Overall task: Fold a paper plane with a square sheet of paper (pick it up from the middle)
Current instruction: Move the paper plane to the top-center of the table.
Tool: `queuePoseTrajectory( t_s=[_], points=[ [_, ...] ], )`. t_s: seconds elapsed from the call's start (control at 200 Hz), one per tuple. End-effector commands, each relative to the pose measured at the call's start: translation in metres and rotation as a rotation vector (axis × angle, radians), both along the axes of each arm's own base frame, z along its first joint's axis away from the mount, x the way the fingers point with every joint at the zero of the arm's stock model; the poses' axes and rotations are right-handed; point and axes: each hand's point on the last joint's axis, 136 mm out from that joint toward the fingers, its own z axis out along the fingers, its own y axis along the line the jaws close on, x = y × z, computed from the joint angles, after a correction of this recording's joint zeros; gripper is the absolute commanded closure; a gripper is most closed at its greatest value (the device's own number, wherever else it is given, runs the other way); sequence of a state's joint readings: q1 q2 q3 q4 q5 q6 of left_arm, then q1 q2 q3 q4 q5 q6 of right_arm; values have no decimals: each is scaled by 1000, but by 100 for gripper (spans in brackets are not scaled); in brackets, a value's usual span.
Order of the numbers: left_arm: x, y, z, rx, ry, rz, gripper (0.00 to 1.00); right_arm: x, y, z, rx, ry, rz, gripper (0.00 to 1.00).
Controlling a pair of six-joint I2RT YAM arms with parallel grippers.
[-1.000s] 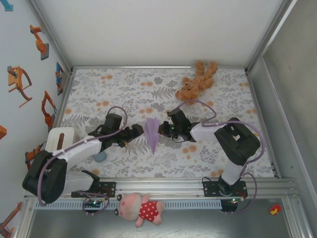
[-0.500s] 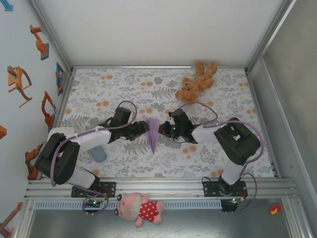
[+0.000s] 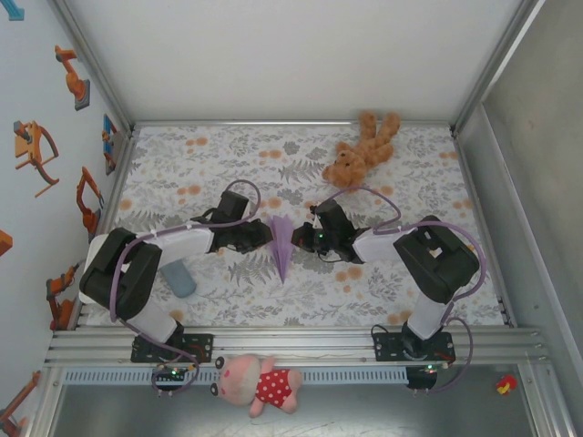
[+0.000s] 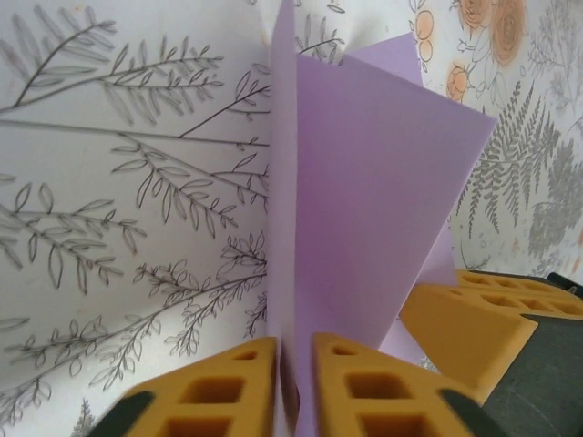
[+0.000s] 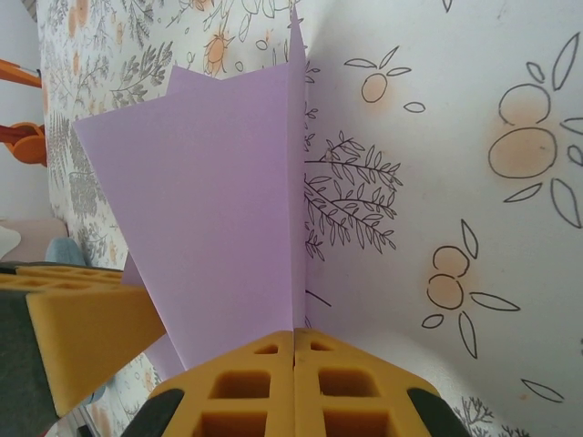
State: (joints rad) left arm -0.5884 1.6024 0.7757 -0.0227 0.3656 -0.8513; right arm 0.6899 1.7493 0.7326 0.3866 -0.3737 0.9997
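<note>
Where the two arms meet near the middle of the flower-printed table (image 3: 228, 164), the pale lilac paper plane (image 3: 282, 248) sits as a narrow dart that tapers toward the near edge. It is between the left fingers (image 3: 264, 234) and the right fingers (image 3: 298, 239). From above both sets look small and dark against the print, so the grip itself is hard to make out there.

Seen from the left wrist, the yellow ribbed left fingers (image 4: 223, 391) stand nearly together with the plane's upright left wing edge between them, not yet clamped. A wing spreads off to the right. The wing edge's far end is cut off by the top edge, and its near end is hidden behind the pads.

Seen from the right wrist, the right fingers (image 5: 241, 387) are pressed tight on the plane's opposite wing edge with no gap showing. Here too the paper's lower end is lost behind them.

A small grey-blue pad (image 3: 179, 279) lies just beside the left arm. A brown teddy bear (image 3: 362, 150) lies well apart at the far side. A pink pig soft toy (image 3: 260, 382) rests below the front rails.
</note>
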Motion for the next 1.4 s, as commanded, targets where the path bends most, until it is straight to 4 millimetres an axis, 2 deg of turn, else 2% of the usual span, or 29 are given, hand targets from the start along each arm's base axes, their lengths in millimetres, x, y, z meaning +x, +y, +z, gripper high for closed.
queuePoseTrajectory(
  t_s=[0.0,0.095,0.2,0.436,0.766,1.047,1.397],
  points=[
    [3,1,0,25,-6,-17,90,8,-3,11,12,-24,-20,100],
    [2,5,3,30,-19,-13,94,11,-12,17,-8,-44,-33,100],
    [2,9,9,30,-39,-8,94,12,-21,20,-42,-60,-40,100],
    [-2,18,-3,51,-18,21,94,15,-38,7,-87,-42,-73,100],
    [-10,20,-22,69,27,10,93,11,-39,-14,-123,-10,-47,100],
    [-11,19,-29,81,43,-14,90,9,-41,-30,-169,19,-28,100],
    [-8,14,-22,61,15,-59,88,11,-45,-27,-224,3,-5,98]
  ],
)
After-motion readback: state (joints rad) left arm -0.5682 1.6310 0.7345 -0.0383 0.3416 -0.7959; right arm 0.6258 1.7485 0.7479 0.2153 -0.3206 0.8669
